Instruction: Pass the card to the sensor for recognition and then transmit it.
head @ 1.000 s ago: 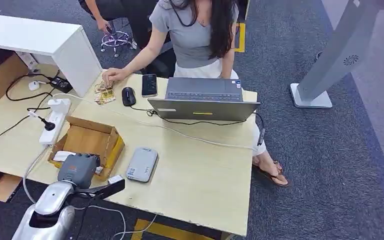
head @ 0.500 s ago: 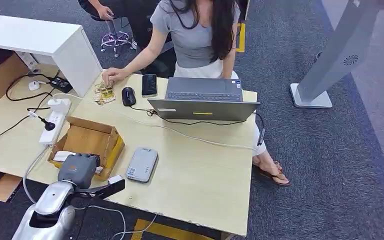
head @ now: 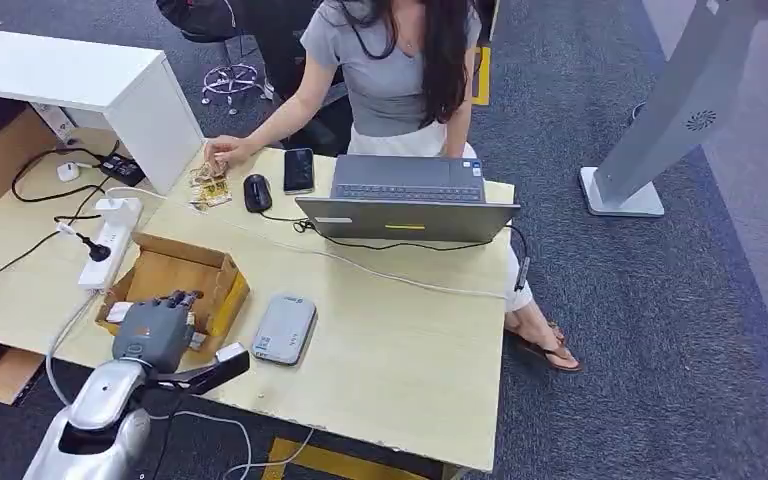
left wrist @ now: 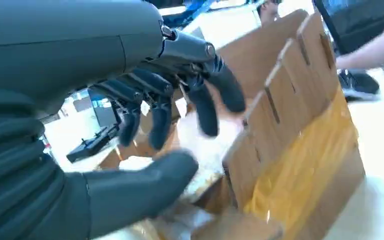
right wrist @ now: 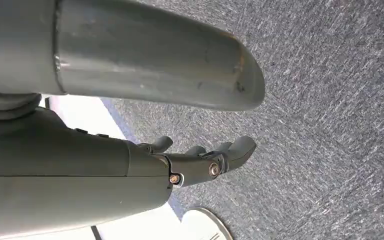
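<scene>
Now left robot hand (head: 155,330) open over cardboard box (head: 185,280).

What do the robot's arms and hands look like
The left arm is a rounded silver shell. The left hand has a grey cover with a small red mark, a thick grey thumb and darker fingers. The right hand is likewise dark grey.
</scene>
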Action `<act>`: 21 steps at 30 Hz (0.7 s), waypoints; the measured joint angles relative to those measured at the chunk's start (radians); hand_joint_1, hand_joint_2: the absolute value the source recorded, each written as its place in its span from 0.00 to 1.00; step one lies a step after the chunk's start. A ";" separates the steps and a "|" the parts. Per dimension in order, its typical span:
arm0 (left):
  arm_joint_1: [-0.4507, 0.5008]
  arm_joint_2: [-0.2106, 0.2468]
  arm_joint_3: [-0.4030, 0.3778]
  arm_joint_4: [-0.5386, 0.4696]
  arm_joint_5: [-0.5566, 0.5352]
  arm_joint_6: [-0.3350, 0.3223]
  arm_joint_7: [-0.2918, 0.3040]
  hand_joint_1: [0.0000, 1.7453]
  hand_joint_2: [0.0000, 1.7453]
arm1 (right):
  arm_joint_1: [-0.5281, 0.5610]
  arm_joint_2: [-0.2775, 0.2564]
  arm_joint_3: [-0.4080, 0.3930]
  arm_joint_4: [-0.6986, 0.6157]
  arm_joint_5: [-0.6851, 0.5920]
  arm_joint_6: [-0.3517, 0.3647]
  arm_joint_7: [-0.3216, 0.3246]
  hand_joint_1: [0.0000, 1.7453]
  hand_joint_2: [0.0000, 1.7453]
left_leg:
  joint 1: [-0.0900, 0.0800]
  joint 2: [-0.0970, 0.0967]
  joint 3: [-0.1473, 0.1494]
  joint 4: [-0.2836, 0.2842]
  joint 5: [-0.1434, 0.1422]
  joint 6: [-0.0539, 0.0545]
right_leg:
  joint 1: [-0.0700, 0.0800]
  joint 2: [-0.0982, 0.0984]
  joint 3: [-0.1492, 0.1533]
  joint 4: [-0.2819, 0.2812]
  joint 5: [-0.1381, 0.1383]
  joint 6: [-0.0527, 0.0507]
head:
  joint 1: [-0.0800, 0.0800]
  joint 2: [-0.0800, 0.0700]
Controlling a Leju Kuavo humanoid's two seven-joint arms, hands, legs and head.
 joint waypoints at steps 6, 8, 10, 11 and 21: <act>0.038 -0.014 -0.019 -0.152 0.002 0.029 -0.008 0.00 1.00 | 0.001 0.002 -0.006 0.000 -0.001 -0.001 0.004 0.00 0.00 | 0.000 0.000 -0.001 0.000 0.000 0.000 | 0.000 0.000 -0.001 0.000 0.000 0.000 | 0.000 0.000; 0.053 -0.014 -0.044 -0.225 -0.009 0.048 -0.021 0.00 1.00 | 0.001 0.003 -0.012 0.000 -0.002 -0.002 0.006 0.00 0.00 | 0.000 0.000 -0.001 0.000 0.000 0.000 | 0.000 0.000 -0.001 0.000 0.000 0.000 | 0.000 0.000; 0.070 -0.013 -0.086 -0.311 -0.019 0.012 0.016 0.00 1.00 | 0.001 0.007 -0.021 0.000 0.000 -0.003 0.006 0.00 0.00 | 0.000 0.000 -0.001 0.000 0.000 0.000 | 0.000 0.000 -0.001 0.000 0.000 0.000 | 0.000 0.000; 0.077 -0.013 -0.112 -0.346 -0.022 0.001 0.031 0.00 1.00 | 0.001 0.009 -0.026 -0.001 0.000 -0.003 0.006 0.00 0.00 | 0.000 0.000 -0.001 0.000 0.000 0.000 | 0.000 0.000 -0.001 0.000 0.000 0.000 | 0.000 0.000; 0.127 -0.004 -0.207 -0.489 -0.023 0.002 0.049 0.00 1.00 | 0.002 0.019 -0.053 -0.002 0.000 -0.003 0.007 0.00 0.00 | 0.000 0.000 -0.001 0.000 0.000 0.000 | 0.000 0.000 -0.001 0.000 0.000 0.000 | 0.000 0.000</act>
